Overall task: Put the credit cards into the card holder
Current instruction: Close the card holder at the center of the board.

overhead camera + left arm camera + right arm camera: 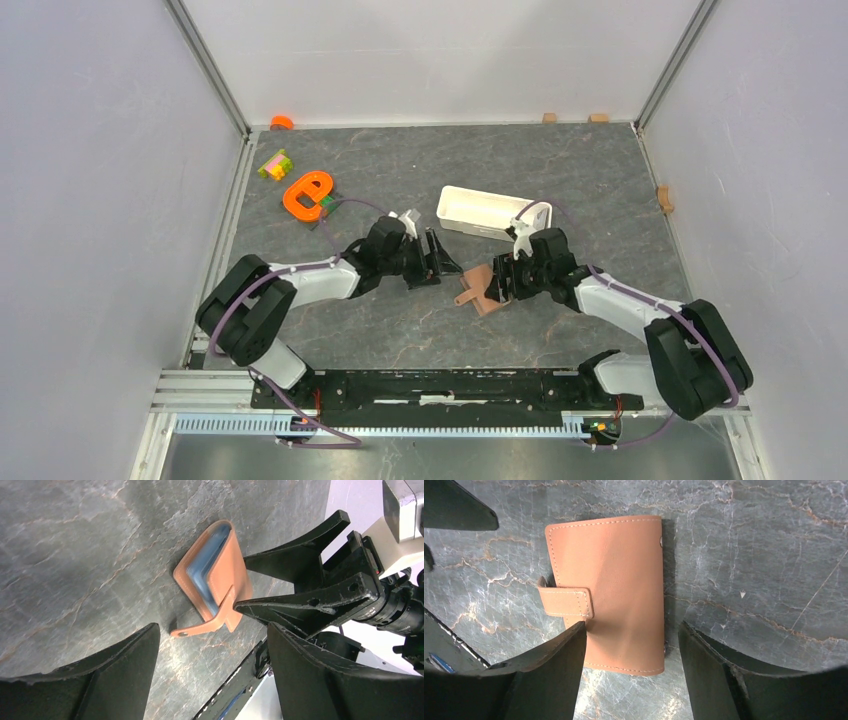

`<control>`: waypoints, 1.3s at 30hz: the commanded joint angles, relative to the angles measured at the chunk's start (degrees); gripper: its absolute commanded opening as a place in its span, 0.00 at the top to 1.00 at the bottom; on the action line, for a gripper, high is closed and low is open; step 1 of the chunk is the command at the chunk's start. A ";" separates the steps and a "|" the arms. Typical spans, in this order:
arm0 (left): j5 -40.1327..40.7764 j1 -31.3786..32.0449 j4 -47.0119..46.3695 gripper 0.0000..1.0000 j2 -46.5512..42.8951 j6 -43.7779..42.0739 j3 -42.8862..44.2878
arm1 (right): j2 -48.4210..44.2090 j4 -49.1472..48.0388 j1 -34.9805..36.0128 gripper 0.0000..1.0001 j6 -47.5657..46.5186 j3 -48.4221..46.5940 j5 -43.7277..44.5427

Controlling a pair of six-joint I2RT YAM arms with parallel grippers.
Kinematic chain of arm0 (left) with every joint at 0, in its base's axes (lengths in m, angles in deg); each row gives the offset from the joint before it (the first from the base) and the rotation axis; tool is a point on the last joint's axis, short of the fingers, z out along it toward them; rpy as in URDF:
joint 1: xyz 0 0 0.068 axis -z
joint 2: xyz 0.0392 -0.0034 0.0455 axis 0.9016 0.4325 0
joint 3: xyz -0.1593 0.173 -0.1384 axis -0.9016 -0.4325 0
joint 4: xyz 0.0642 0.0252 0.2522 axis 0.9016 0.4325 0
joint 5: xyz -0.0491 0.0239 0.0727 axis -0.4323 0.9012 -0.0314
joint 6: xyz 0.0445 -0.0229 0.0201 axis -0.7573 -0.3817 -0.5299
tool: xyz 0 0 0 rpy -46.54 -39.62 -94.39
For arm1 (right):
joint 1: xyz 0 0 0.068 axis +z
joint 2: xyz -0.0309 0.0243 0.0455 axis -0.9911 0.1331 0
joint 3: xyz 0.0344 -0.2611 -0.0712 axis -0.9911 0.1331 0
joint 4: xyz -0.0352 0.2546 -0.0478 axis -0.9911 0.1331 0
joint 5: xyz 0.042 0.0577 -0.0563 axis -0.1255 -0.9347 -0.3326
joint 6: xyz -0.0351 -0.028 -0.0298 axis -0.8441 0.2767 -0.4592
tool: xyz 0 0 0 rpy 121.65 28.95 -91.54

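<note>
Card holder (487,288) on the table, both grippers spread

We saw the brown card holder lying on the dark stone-patterned table (400,330), near the middle and a little to the right, just in front of the long white tray (485,211) but apart from it. In the left wrist view its open edge faced the camera. The pale blue credit cards (205,565) sat inside it, between the leather walls, with only their edges showing. We could not count them. The strap (566,601) stuck out to one side, unfastened, its tip resting on the table.

The right gripper (503,283) was at the holder. Its jaws stood wide apart. In its own wrist view one finger overlapped the holder's lower part and the other stood just beside the holder's edge. From the left wrist camera the two fingertips appeared to meet the holder's side and the root of the strap. We could not tell whether they pressed on it.

The left gripper (440,262) was just to the left of the holder, pointed toward it. Its jaws were wide too, with nothing between them, and it was clear of the leather.

Well away at the far left lay an orange ring-shaped piece (308,194) and a small yellow, green and pink block (274,165).
</note>
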 commanded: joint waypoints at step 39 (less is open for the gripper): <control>11.82 8.39 14.96 0.55 11.60 -13.52 12.47 | 7.53 -22.73 -5.63 1.00 14.84 5.15 -21.68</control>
